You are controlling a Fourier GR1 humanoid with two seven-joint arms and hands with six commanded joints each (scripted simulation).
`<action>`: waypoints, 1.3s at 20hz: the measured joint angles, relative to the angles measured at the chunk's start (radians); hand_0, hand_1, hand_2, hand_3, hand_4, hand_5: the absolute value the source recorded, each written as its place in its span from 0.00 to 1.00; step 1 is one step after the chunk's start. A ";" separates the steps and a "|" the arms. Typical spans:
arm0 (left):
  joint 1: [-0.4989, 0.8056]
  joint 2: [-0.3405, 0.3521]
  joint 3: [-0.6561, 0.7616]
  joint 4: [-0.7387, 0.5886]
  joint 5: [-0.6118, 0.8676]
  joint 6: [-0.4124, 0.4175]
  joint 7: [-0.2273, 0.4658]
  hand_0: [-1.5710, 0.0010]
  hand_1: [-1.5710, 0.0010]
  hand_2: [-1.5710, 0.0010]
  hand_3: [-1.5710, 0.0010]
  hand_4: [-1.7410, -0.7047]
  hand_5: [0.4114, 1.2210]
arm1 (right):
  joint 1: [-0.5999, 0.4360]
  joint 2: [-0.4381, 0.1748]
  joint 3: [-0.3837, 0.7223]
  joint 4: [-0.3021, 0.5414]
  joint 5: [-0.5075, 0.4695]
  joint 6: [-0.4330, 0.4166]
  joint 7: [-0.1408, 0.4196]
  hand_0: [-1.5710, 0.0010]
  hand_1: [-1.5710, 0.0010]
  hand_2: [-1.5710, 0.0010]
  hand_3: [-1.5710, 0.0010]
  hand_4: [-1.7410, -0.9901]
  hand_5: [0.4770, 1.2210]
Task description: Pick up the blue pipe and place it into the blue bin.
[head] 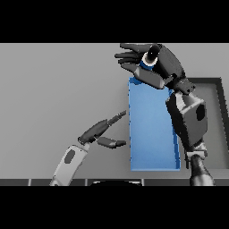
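Note:
The blue pipe [149, 59] shows end-on, with a pale rim and a dark bore, against the palm of my right hand [163, 62]. That hand hovers over the far end of the blue bin [152, 134], its fingers [129, 57] stretched straight to the left and the thumb [151, 79] below the pipe. Most of the pipe's blue body is hidden by the hand. The long rectangular bin lies right of centre, and my right forearm crosses its right wall. My left hand [100, 129] is low over the table just left of the bin, fingers relaxed and holding nothing.
A dark-rimmed grey tray [219, 89] lies at the right edge, behind my right arm. Bare grey table [58, 89] stretches to the left of the bin.

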 measured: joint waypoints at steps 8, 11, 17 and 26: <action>0.008 0.019 -0.004 -0.004 -0.018 0.000 -0.044 1.00 1.00 1.00 1.00 0.85 0.01 | 0.239 -0.086 -0.113 0.040 0.065 0.036 0.025 0.00 0.00 0.00 0.00 0.00 1.00; 0.024 0.029 -0.006 -0.008 -0.010 -0.010 -0.067 1.00 1.00 1.00 1.00 0.84 0.01 | 0.369 -0.078 -0.112 0.000 0.092 0.036 0.025 0.00 0.00 0.00 0.00 0.00 1.00; 0.044 0.021 -0.011 -0.031 -0.008 0.004 -0.035 1.00 1.00 1.00 1.00 0.83 0.02 | 0.625 -0.172 0.006 -0.072 0.068 -0.132 0.025 0.00 0.00 0.00 0.00 0.00 1.00; 0.051 0.018 -0.023 -0.048 -0.007 0.003 -0.028 1.00 1.00 1.00 1.00 0.83 0.01 | 0.700 -0.441 0.369 -0.043 -0.030 -0.527 0.002 0.07 0.15 0.15 0.50 0.08 1.00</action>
